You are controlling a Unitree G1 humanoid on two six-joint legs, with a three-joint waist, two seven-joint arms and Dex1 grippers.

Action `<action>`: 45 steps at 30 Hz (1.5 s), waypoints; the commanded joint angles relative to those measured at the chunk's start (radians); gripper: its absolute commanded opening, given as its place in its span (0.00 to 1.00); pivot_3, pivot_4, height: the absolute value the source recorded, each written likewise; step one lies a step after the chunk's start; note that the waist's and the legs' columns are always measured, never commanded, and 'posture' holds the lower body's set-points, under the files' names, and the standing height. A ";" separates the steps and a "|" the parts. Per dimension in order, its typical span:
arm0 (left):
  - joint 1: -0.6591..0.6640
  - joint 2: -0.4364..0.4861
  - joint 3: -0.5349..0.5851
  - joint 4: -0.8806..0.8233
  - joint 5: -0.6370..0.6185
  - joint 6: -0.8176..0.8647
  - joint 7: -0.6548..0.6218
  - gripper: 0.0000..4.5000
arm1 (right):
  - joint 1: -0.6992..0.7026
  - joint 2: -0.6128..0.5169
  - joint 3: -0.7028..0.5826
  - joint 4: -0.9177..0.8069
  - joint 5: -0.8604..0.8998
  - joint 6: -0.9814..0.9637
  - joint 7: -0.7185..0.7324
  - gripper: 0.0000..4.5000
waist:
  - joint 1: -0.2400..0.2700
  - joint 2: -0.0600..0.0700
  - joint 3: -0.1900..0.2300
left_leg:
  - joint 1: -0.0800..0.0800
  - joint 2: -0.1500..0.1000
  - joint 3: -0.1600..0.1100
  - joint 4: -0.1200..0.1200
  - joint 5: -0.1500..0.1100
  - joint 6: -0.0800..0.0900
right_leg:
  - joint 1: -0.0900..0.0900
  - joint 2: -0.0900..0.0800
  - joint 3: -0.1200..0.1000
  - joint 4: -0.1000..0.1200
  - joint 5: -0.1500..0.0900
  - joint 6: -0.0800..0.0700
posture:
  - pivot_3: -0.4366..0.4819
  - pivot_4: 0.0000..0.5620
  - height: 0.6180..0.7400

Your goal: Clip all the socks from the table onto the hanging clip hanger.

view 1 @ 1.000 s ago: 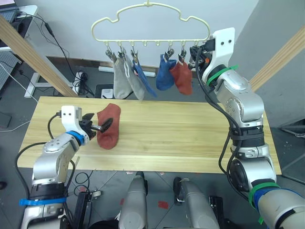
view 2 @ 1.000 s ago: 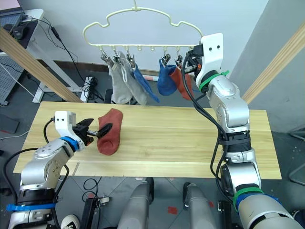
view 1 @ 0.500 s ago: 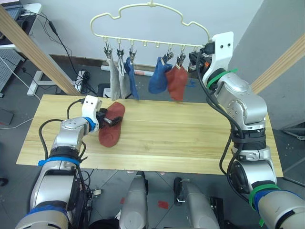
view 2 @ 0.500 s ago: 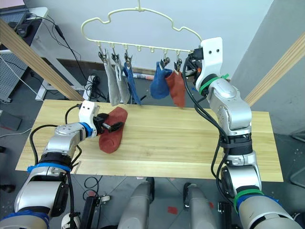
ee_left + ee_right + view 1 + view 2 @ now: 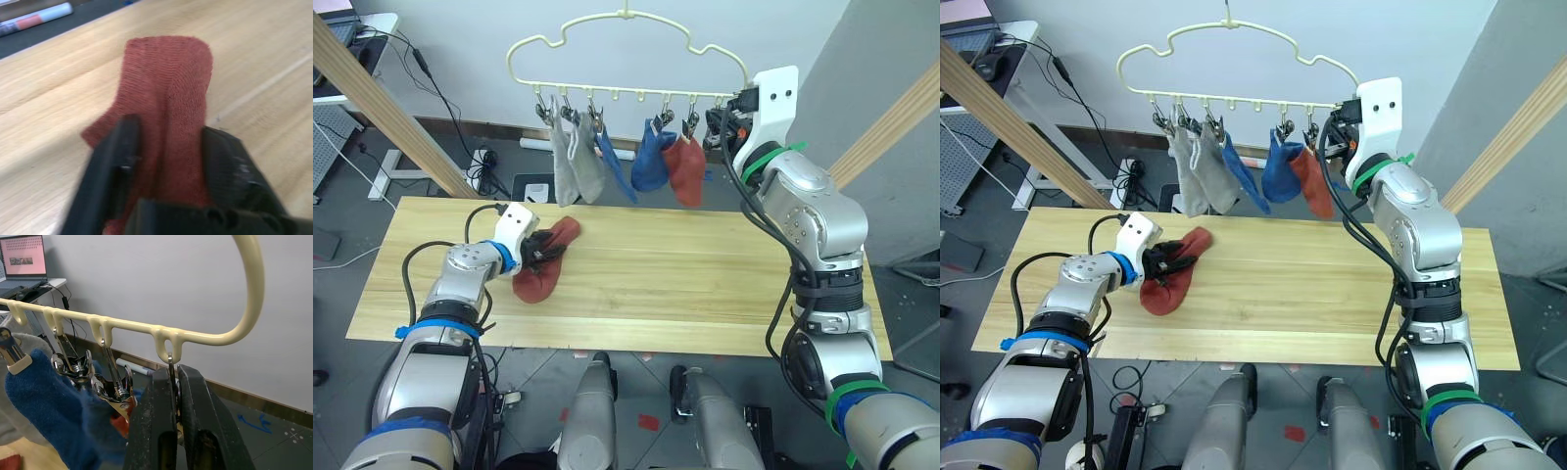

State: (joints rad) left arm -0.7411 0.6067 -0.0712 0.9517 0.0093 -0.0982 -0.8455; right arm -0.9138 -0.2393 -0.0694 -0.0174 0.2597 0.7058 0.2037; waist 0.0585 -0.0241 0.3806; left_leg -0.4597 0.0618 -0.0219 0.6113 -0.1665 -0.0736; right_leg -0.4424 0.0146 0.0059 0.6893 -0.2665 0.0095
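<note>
One rust-red sock (image 5: 544, 264) lies bunched on the left part of the wooden table (image 5: 705, 284). My left gripper (image 5: 540, 250) is closing on it, a black finger on each side of the raised fabric (image 5: 166, 88). The pale-yellow clip hanger (image 5: 636, 93) hangs above the table's far edge. Two grey socks (image 5: 570, 162), two blue socks (image 5: 651, 162) and a rust-red sock (image 5: 686, 171) are clipped to it. My right gripper (image 5: 173, 396) is shut on the metal clip (image 5: 170, 363) at the hanger's right end.
Thick wooden poles slant down at the left (image 5: 382, 98) and the right (image 5: 891, 117). Cables and a power strip (image 5: 480, 162) lie on the floor behind the table. A laptop (image 5: 24, 259) sits on a desk at the far left.
My left gripper moved right onto the rust-red sock and began closing on it, bunching the fabric. The hanging socks swung a little. The right gripper stayed on its clip.
</note>
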 commanded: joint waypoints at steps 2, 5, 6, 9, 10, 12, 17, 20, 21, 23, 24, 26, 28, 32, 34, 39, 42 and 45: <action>0.084 -0.011 0.018 -0.018 -0.029 0.046 -0.059 0.09 | 0.022 -0.043 -0.036 -0.005 0.012 0.025 0.021 0.00 | -0.003 0.000 -0.001 | 0.000 0.000 0.000 0.000 0.000 0.000 | 0.000 0.000 0.000 0.000 0.000 0.000 | 0.61 0.64 1.00; 0.148 -0.063 0.076 -0.184 -0.151 0.113 -0.124 0.00 | 0.006 -0.056 -0.066 0.007 0.048 0.076 0.031 0.00 | -0.004 0.000 -0.002 | 0.001 0.000 0.000 0.000 0.000 0.000 | 0.001 0.000 0.000 0.000 0.000 0.000 | 0.61 0.62 1.00; 0.169 -0.078 0.089 -0.241 -0.183 0.136 -0.139 0.00 | 0.001 -0.057 -0.076 0.009 0.060 0.095 0.031 0.00 | -0.002 0.000 -0.002 | 0.001 0.000 0.000 0.000 0.000 0.000 | 0.001 -0.001 0.000 0.000 0.000 0.000 | 0.61 0.62 1.00; 0.268 -0.209 0.149 -0.629 -0.409 0.350 -0.086 0.00 | -0.070 -0.022 -0.221 0.029 0.172 0.291 -0.046 0.00 | 0.002 0.000 -0.002 | -0.002 0.001 -0.002 0.002 0.001 0.001 | 0.001 -0.004 -0.001 0.000 0.000 -0.001 | 0.60 0.61 1.00; 0.295 -0.246 0.156 -0.737 -0.461 0.403 -0.058 0.00 | -0.093 -0.013 -0.262 0.033 0.203 0.346 -0.069 0.00 | 0.005 0.000 -0.002 | -0.003 0.002 -0.003 0.003 0.001 0.001 | 0.001 -0.006 -0.001 0.001 0.001 -0.001 | 0.60 0.61 1.00; 0.325 -0.315 0.148 -0.885 -0.500 0.453 0.012 0.00 | -0.139 0.006 -0.334 0.050 0.248 0.427 -0.115 0.00 | 0.007 0.000 -0.002 | -0.008 0.003 -0.003 0.008 0.004 0.000 | 0.001 -0.009 -0.007 0.001 0.001 -0.001 | 0.58 0.62 1.00; 0.310 -0.483 0.100 -1.015 -0.490 0.435 0.174 0.00 | -0.233 0.058 -0.503 0.096 0.334 0.592 -0.231 0.00 | 0.003 0.000 -0.002 | -0.008 0.000 -0.002 0.013 0.003 0.005 | 0.004 -0.009 -0.014 0.004 0.000 0.000 | 0.55 0.63 1.00; 0.281 -0.532 0.057 -0.980 -0.432 0.382 0.211 0.00 | -0.269 0.074 -0.560 0.097 0.358 0.668 -0.278 0.00 | -0.002 0.000 -0.002 | -0.009 -0.001 -0.002 0.013 0.004 0.007 | 0.004 -0.009 -0.015 0.004 0.000 0.001 | 0.54 0.64 1.00; 0.275 -0.541 0.044 -0.967 -0.418 0.370 0.215 0.00 | -0.280 0.083 -0.581 0.095 0.364 0.689 -0.298 0.00 | -0.004 0.000 -0.002 | -0.009 -0.001 -0.002 0.013 0.004 0.007 | 0.004 -0.009 -0.015 0.005 0.000 0.001 | 0.54 0.64 1.00; 0.262 -0.557 0.031 -0.942 -0.406 0.354 0.222 0.00 | -0.298 0.100 -0.611 0.090 0.371 0.719 -0.327 0.00 | -0.008 0.000 -0.002 | -0.009 -0.001 -0.002 0.013 0.005 0.007 | 0.004 -0.009 -0.015 0.005 0.000 0.001 | 0.53 0.64 1.00; 0.252 -0.567 0.029 -0.924 -0.400 0.343 0.230 0.00 | -0.304 0.106 -0.620 0.086 0.373 0.732 -0.337 0.00 | -0.008 0.000 -0.002 | -0.009 -0.001 -0.002 0.013 0.005 0.007 | 0.004 -0.008 -0.015 0.005 0.000 0.001 | 0.52 0.65 1.00; 0.229 -0.589 0.020 -0.883 -0.383 0.322 0.251 0.00 | -0.310 0.117 -0.636 0.077 0.377 0.759 -0.354 0.00 | -0.009 0.000 -0.002 | -0.009 -0.001 -0.002 0.013 0.004 0.007 | 0.004 -0.008 -0.015 0.005 0.000 0.000 | 0.52 0.65 1.00; 0.200 -0.606 0.016 -0.842 -0.364 0.299 0.265 0.00 | -0.312 0.125 -0.647 0.067 0.379 0.781 -0.367 0.00 | -0.009 0.000 -0.002 | -0.010 -0.001 -0.002 0.013 0.004 0.007 | 0.003 -0.008 -0.015 0.004 0.000 0.000 | 0.51 0.65 1.00; 0.138 -0.615 0.013 -0.754 -0.328 0.248 0.270 0.00 | -0.311 0.132 -0.649 0.053 0.377 0.797 -0.378 0.00 | -0.009 0.000 -0.002 | -0.010 -0.002 -0.002 0.013 0.004 0.008 | 0.003 -0.008 -0.016 0.004 0.000 0.001 | 0.50 0.66 1.00; 0.113 -0.618 0.007 -0.727 -0.316 0.216 0.258 0.00 | -0.304 0.133 -0.640 0.042 0.376 0.803 -0.376 0.00 | -0.010 0.000 -0.002 | -0.010 -0.002 -0.002 0.013 0.004 0.008 | 0.003 -0.008 -0.016 0.004 0.000 0.001 | 0.50 0.66 1.00; 0.063 -0.635 0.004 -0.687 -0.307 0.195 0.265 0.00 | -0.294 0.131 -0.632 0.035 0.370 0.806 -0.374 0.00 | -0.012 0.000 -0.002 | -0.010 -0.001 -0.002 0.012 0.004 0.008 | 0.003 -0.008 -0.016 0.003 0.000 0.001 | 0.51 0.66 1.00; 0.038 -0.645 0.002 -0.670 -0.299 0.178 0.267 0.00 | -0.290 0.130 -0.627 0.032 0.368 0.806 -0.373 0.00 | -0.012 0.000 -0.002 | -0.011 -0.002 -0.002 0.013 0.004 0.008 | 0.003 -0.008 -0.016 0.003 0.000 0.001 | 0.51 0.66 1.00; 0.028 -0.649 -0.002 -0.667 -0.292 0.166 0.264 0.00 | -0.279 0.127 -0.610 0.024 0.368 0.803 -0.366 0.00 | -0.012 0.000 -0.002 | -0.011 -0.002 -0.002 0.013 0.004 0.008 | 0.003 -0.008 -0.016 0.003 0.000 0.001 | 0.50 0.67 1.00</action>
State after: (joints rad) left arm -0.7027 -0.0296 -0.0618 0.3046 -0.2873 0.0957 -0.5784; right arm -1.2208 -0.0985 -0.6768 0.0284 0.6490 1.4984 -0.1502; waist 0.0467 -0.0243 0.3789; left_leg -0.4705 0.0602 -0.0239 0.6238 -0.1623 -0.0657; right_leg -0.4391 0.0066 -0.0098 0.6918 -0.2669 0.0105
